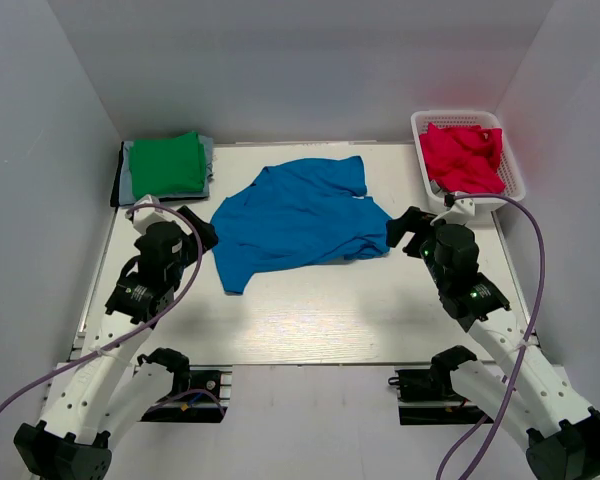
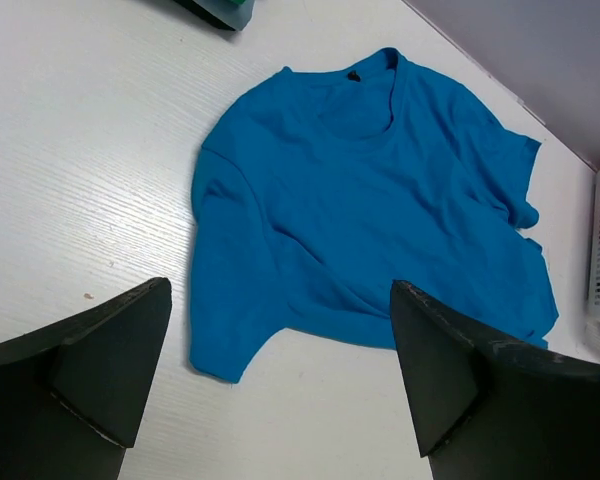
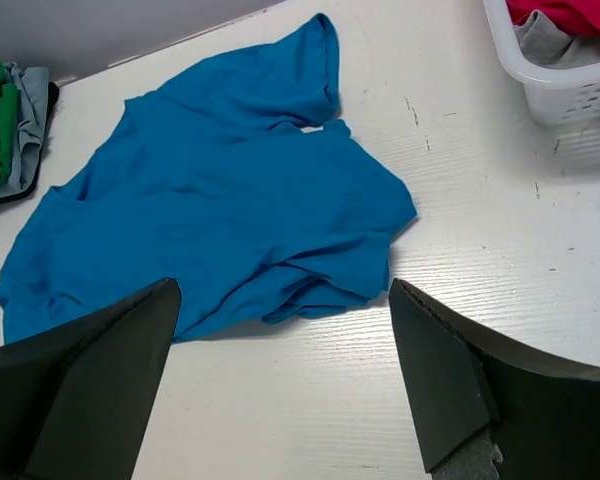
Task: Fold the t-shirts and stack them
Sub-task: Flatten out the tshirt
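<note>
A bright blue t-shirt [image 1: 295, 220] lies spread and rumpled in the middle of the table; it also shows in the left wrist view [image 2: 360, 200] and the right wrist view [image 3: 210, 210]. A folded green t-shirt [image 1: 168, 163] tops a stack with grey and dark shirts [image 1: 126, 178] at the far left. Crimson-pink shirts [image 1: 462, 155] fill the white mesh basket [image 1: 515, 170]. My left gripper [image 1: 202, 232] is open and empty at the blue shirt's left edge [image 2: 280, 400]. My right gripper [image 1: 404, 230] is open and empty at its right edge [image 3: 280, 390].
The basket stands at the far right corner, its rim in the right wrist view [image 3: 555, 80]. White walls close the table on three sides. Bare tabletop [image 1: 320, 320] lies between the shirt and the near edge.
</note>
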Motion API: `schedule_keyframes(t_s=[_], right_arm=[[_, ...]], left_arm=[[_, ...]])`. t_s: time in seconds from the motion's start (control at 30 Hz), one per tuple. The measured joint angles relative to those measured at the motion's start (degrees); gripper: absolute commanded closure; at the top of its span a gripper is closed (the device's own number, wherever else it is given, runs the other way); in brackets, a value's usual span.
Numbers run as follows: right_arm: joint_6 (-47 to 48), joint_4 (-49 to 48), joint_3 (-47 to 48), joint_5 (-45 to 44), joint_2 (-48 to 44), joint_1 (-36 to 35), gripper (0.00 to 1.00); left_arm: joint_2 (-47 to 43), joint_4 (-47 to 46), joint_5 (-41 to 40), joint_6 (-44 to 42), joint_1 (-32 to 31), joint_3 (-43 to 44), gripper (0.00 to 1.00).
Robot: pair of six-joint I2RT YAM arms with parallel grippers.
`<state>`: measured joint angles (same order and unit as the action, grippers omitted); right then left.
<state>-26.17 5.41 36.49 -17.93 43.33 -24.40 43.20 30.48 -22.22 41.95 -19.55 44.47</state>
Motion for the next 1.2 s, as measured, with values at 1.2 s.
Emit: schedule_keyframes(t_s=[1.2], right_arm=[[0.44,6.25,4.42,6.71,36.5,-0.09,0.09]], left_arm=[[26.67,-13.75,12.15,4.63,0.0,-14.95,0.13]])
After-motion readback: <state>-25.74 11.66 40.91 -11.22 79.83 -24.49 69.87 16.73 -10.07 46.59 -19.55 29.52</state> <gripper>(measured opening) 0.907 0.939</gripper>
